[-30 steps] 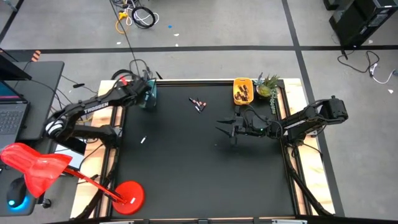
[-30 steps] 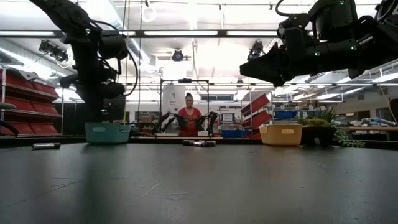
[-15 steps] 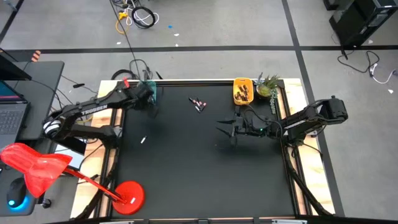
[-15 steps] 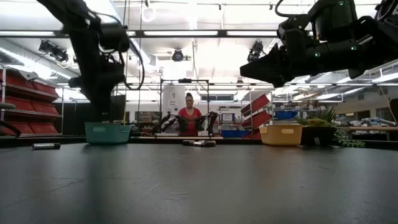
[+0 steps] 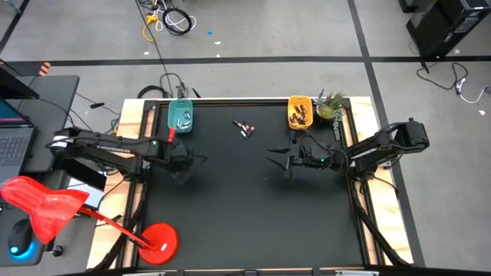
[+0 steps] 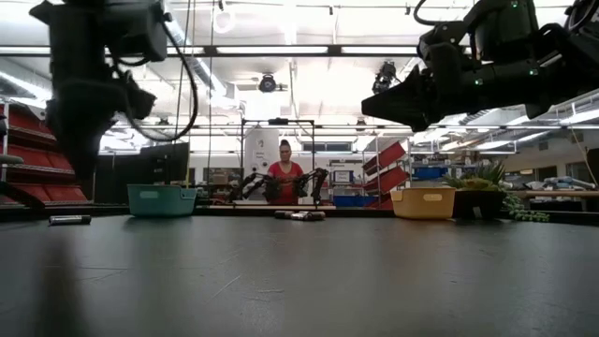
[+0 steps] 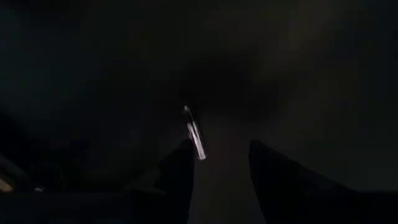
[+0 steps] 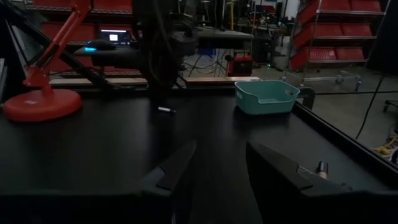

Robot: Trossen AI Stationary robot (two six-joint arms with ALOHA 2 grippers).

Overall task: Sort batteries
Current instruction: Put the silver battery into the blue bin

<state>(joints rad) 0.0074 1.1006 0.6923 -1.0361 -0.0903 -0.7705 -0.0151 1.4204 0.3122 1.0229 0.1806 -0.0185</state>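
Observation:
A lone pale battery (image 7: 194,132) lies flat on the black table, just ahead of my open left gripper (image 7: 221,144), which hovers over it near the table's left side (image 5: 186,159). The low view shows that battery (image 6: 70,220) below the left arm. Two or three dark batteries with reddish ends (image 5: 244,127) lie near the far edge. The teal tray (image 5: 180,116) holds pale batteries, and the yellow tray (image 5: 299,112) holds dark ones. My right gripper (image 8: 221,148) is open and hangs above the table's middle right (image 5: 278,158), touching nothing.
A small potted plant (image 5: 330,106) stands beside the yellow tray at the far right corner. A red desk lamp (image 5: 157,239) stands on the table at its near left corner. A person (image 6: 284,178) stands beyond the far edge. Bare black table (image 5: 253,215) fills the near half.
My left arm has swung from above the teal tray toward the table's near edge and come down over the lone pale battery on the left side. The right arm has kept still.

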